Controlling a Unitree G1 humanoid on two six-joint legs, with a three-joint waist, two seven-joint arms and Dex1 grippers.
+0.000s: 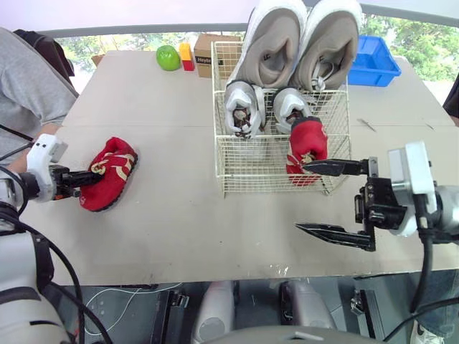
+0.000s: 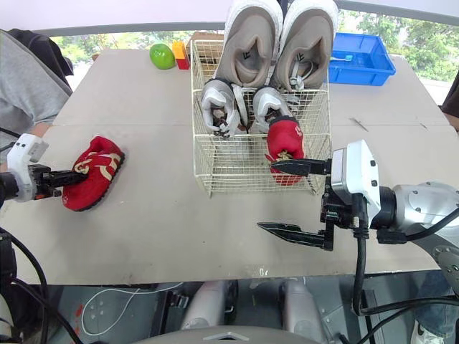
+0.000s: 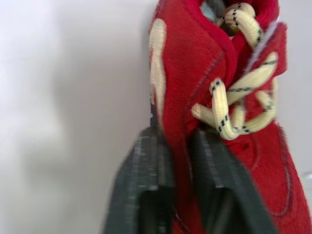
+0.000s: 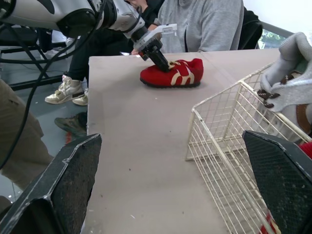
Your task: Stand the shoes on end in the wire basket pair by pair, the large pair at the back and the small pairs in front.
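Here the left gripper (image 1: pixel 95 176) has its jaws pinched on the laced upper of a red shoe (image 1: pixel 109 172). The shoe sits sole-down on the worktop (image 1: pixel 179 215), well left of the wire basket (image 1: pixel 237 183). It lies diagonally, toe near-left, heel far-right. The right gripper (image 1: pixel 301 197) hangs by the basket's front right corner, jaws wide, empty.

We look over a beige counter (image 1: pixel 179 215), blue plastic bin (image 1: pixel 374 63) at its far right corner, daylit greenery (image 1: pixel 107 44) beyond, grey floor (image 1: pixel 136 326) below
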